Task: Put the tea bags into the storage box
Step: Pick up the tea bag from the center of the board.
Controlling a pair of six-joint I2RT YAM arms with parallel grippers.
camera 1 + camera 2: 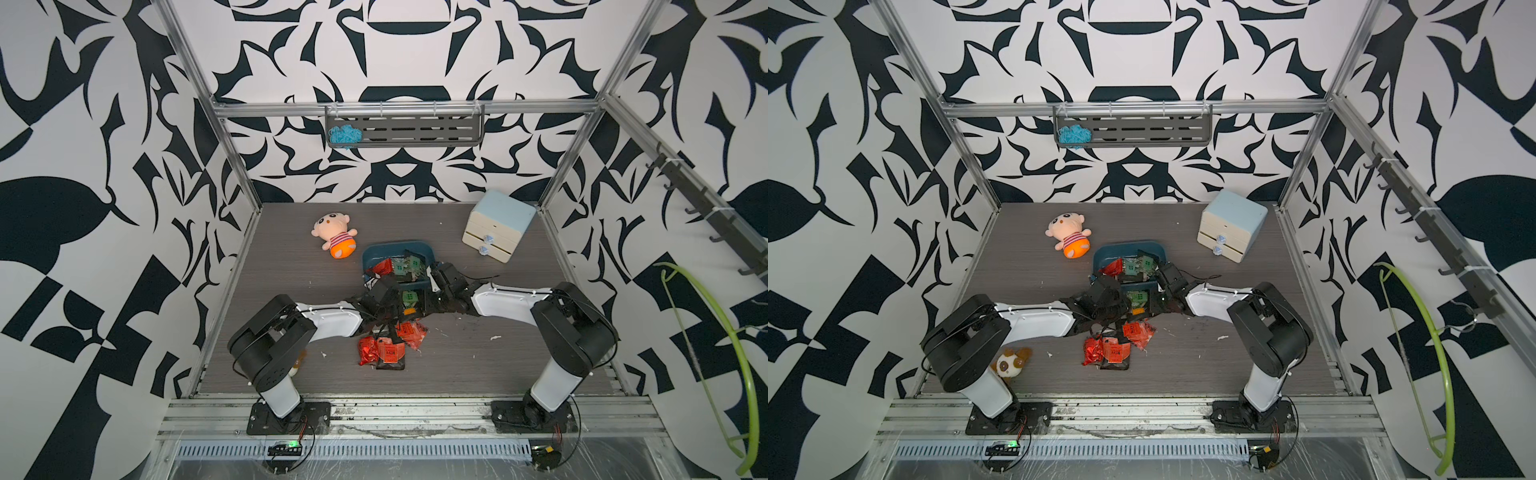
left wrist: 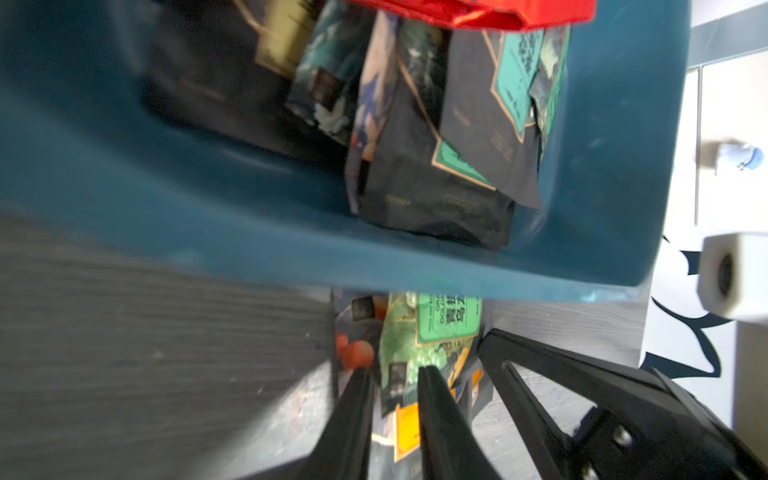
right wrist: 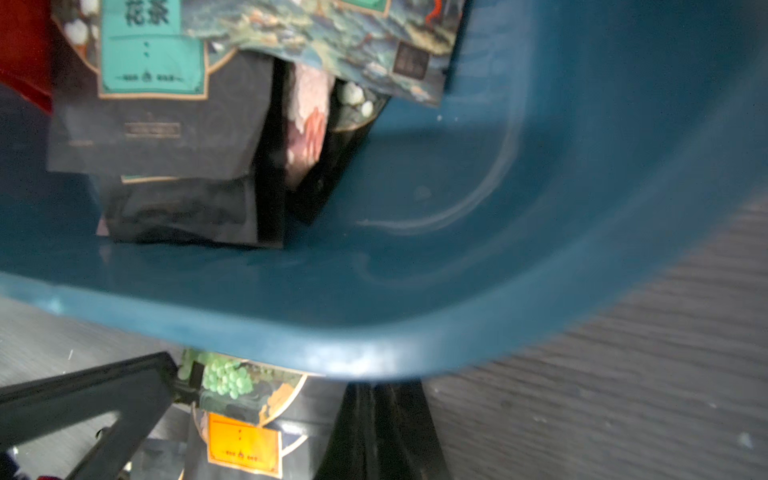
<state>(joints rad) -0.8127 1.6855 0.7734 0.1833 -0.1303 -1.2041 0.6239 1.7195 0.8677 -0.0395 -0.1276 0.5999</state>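
The dark teal storage box (image 1: 376, 249) (image 1: 1106, 254) stands mid-table with several tea bags (image 1: 399, 266) in it, black with green labels plus a red one. More red and black tea bags (image 1: 388, 347) lie in a pile nearer the front. A green-labelled tea bag (image 2: 446, 320) (image 3: 232, 378) lies just before the box's near wall. My left gripper (image 2: 392, 374) (image 1: 401, 305) has its jaws a narrow gap apart over this sachet; a pinch is not clear. My right gripper (image 3: 374, 388) (image 1: 426, 297) is shut beside it, tips under the box rim (image 3: 332, 345).
A plush doll (image 1: 334, 235) lies at the back left. A cream two-drawer cabinet (image 1: 498, 226) stands at the back right. A small plush toy (image 1: 1011, 363) sits by the left arm's base. A wall shelf (image 1: 415, 133) holds blue yarn.
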